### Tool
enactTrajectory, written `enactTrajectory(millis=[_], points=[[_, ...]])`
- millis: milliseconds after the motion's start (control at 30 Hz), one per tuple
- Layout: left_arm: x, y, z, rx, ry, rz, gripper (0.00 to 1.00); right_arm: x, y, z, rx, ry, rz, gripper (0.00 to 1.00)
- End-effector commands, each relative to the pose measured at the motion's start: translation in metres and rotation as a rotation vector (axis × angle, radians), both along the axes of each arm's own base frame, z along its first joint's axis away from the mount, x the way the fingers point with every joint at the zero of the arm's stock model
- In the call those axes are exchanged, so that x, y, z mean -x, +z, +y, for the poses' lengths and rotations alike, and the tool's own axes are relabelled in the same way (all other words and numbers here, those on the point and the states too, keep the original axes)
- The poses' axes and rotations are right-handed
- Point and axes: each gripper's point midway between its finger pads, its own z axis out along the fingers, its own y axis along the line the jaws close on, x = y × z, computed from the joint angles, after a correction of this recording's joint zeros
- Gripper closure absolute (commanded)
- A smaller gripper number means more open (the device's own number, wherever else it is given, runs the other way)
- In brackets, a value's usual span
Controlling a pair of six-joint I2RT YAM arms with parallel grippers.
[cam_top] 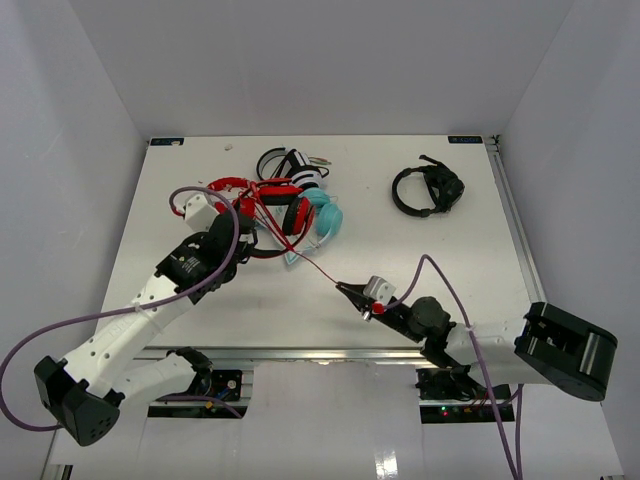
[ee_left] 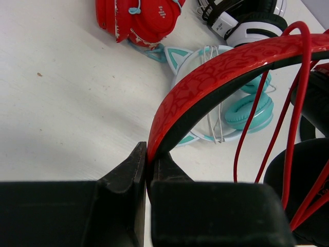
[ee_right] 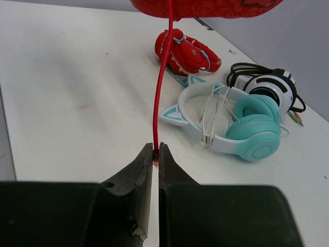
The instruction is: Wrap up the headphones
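The left gripper [ee_left: 147, 159] is pressed together on the red headband [ee_left: 221, 67] of the headphones [cam_top: 297, 213], which arch up and to the right of its tips. The right gripper [ee_right: 156, 149] pinches the red cable [ee_right: 163, 77] — the cord runs taut, straight ahead from its tips to the headphones. The left arm is nearer the cups. The left wrist view shows cable strands beside the band — possibly loops, though the tangle is hard to read.

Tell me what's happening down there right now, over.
Left end effector shut on headphones, at the headband. Right end effector shut on cable, drawn taut. Teal pair and small red pair crowd close by.
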Motion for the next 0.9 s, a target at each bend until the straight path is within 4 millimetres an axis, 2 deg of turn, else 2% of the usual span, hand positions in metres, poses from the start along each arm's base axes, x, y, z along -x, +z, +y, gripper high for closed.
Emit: enactTrajectory(millis=[0, 67, 100, 233, 300, 400, 533, 600, 633, 700, 867], points=[[-0.016, 0.028, 0.001, 0.014, 0.048, -0.085, 1.00, 0.021, 0.157, -0.053, -0.565, -0.047, -0.334, 0.92], [-0.017, 0.022, -0.002, -0.011, 0.014, -0.068, 1.00, 0.016, 0.168, -0.055, -0.573, -0.081, -0.365, 0.92], [-0.017, 0.020, -0.003, -0.011, 0.011, -0.064, 1.00, 0.013, 0.165, -0.055, -0.555, -0.095, -0.364, 0.92], [-0.014, 0.008, -0.006, -0.064, -0.072, -0.055, 1.00, 0.000, 0.188, -0.055, -0.562, -0.149, -0.383, 0.92], [-0.010, 0.000, -0.001, -0.095, -0.080, -0.043, 1.00, -0.009, 0.193, -0.059, -0.553, -0.185, -0.383, 0.92], [-0.006, -0.006, 0.005, -0.132, -0.097, -0.037, 1.00, -0.017, 0.218, -0.066, -0.569, -0.224, -0.393, 0.92], [-0.003, -0.011, 0.004, -0.156, -0.137, -0.026, 1.00, -0.035, 0.251, -0.054, -0.506, -0.233, -0.394, 0.92], [-0.003, -0.013, 0.003, -0.162, -0.145, -0.024, 1.00, -0.040, 0.255, -0.045, -0.461, -0.212, -0.392, 0.92], [-0.003, -0.014, 0.004, -0.169, -0.149, -0.022, 1.00, -0.041, 0.265, -0.043, -0.461, -0.204, -0.399, 0.92], [-0.003, -0.015, 0.004, -0.178, -0.147, -0.018, 1.00, -0.040, 0.268, -0.037, -0.440, -0.181, -0.394, 0.92], [-0.010, -0.014, 0.011, -0.199, -0.092, -0.009, 1.00, -0.018, 0.264, -0.029, -0.409, -0.052, -0.368, 0.92]])
